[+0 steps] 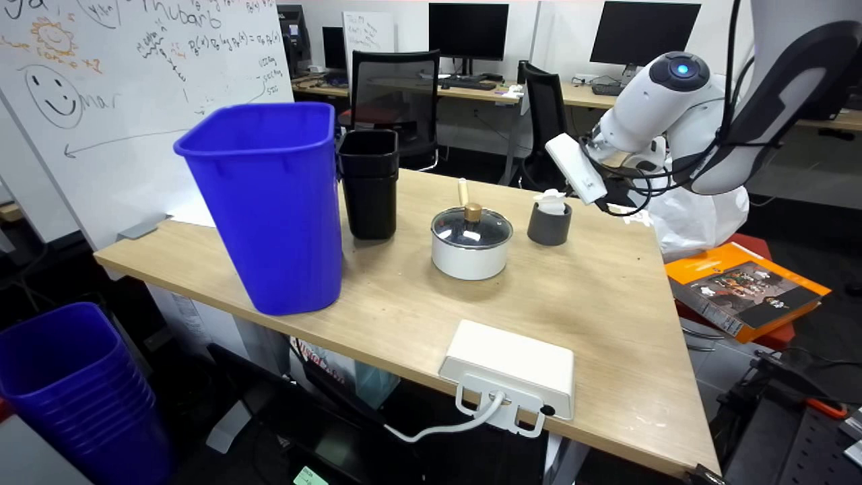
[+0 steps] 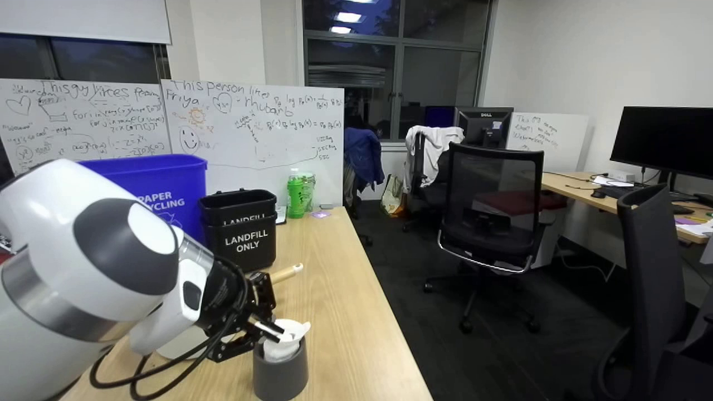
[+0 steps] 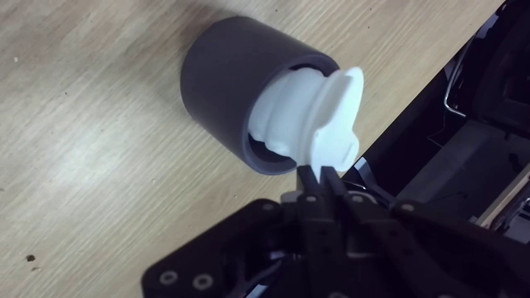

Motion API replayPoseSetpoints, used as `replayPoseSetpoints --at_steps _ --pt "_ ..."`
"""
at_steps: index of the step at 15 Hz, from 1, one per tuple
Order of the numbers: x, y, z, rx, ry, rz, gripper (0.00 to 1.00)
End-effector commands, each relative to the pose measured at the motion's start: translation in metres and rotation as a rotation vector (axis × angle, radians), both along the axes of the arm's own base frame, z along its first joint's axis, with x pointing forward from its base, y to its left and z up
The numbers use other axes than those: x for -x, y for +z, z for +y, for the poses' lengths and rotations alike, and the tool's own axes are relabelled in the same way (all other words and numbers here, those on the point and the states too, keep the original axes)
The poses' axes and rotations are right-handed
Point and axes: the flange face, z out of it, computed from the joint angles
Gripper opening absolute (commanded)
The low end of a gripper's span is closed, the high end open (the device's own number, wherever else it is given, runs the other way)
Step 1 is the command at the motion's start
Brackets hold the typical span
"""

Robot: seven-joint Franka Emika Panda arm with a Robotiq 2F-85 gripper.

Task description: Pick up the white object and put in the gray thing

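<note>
Arm (image 2: 94,256) fills the near left in an exterior view, sloping down to the right with its outer end tipped so that the end effector (image 2: 278,332) points at the rim of the gray cup (image 2: 280,374). The fingertips (image 3: 306,176) are drawn close together; in the wrist view they hold a thin edge of the white object (image 3: 304,114) between them. That object stands partly inside the cup, its top flaring above the rim. The cup sits upright on the counter (image 2: 345,312). Beyond the arm lies a pot handle (image 2: 285,273); farther, two nested black bins (image 2: 239,239) with a blue bin (image 2: 147,172) to their left; past them, a whiteboard (image 2: 278,150).
</note>
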Motion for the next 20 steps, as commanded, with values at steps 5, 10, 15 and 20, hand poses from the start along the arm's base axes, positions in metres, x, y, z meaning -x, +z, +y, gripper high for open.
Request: replayPoseSetpoints --at_steps 5,10,15,20 --pt "0.009 0.011 0.012 -0.049 -0.012 -0.017 0.69" --pt "0.025 0.034 0.038 -0.081 0.016 0.017 0.99" --pt "0.021 0.034 0.039 -0.082 0.011 0.007 1.0" --pt "0.023 0.033 0.039 -0.083 0.01 0.01 1.0"
